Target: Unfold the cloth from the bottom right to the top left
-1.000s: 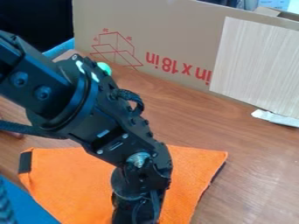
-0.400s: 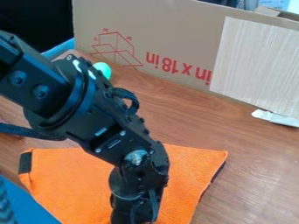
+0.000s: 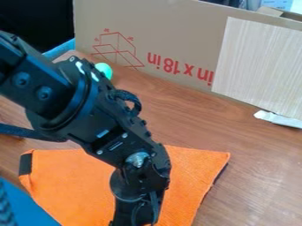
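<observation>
We had the tool (image 3: 136,212) at the cloth's (image 3: 70,183) near side — probably to reach the fold — but couldn't tell if it was open or gripping.

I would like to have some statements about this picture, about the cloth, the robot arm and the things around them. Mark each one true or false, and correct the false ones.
1. The cloth is orange. True.
2. The lower part of the robot arm hides some of the cloth. True.
3. The light green object lies on the cloth. False: it is beyond the cloth, away from it.
4. The cardboard box is beyond the cloth. True.
5. The red markings are on the cloth. False: they are on the box.
</observation>
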`<state>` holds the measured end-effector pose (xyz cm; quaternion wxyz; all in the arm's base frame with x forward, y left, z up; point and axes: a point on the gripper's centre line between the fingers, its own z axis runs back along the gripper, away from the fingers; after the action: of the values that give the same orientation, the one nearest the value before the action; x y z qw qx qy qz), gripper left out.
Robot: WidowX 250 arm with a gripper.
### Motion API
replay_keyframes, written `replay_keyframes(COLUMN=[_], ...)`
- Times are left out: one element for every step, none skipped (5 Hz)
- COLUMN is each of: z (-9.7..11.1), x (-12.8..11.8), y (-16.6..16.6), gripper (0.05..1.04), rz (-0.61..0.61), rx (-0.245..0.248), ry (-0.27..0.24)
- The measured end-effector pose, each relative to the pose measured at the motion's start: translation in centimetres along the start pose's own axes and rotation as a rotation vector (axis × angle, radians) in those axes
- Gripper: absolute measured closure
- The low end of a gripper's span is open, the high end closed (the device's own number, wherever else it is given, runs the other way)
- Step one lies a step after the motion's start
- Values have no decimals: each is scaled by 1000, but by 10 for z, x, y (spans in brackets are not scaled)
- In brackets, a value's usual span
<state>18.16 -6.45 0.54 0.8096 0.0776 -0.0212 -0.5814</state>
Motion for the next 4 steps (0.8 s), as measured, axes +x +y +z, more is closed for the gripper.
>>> replay_keyframes(z=[-2,-4,-4,-4], x=[0,-2,-2,-2], y=[0,-1,-3,-3], gripper=[123,398,707,952], rz=[4,13,15,-1], rx=[-2,-3,-7,-13], ry=[4,10,10,9])
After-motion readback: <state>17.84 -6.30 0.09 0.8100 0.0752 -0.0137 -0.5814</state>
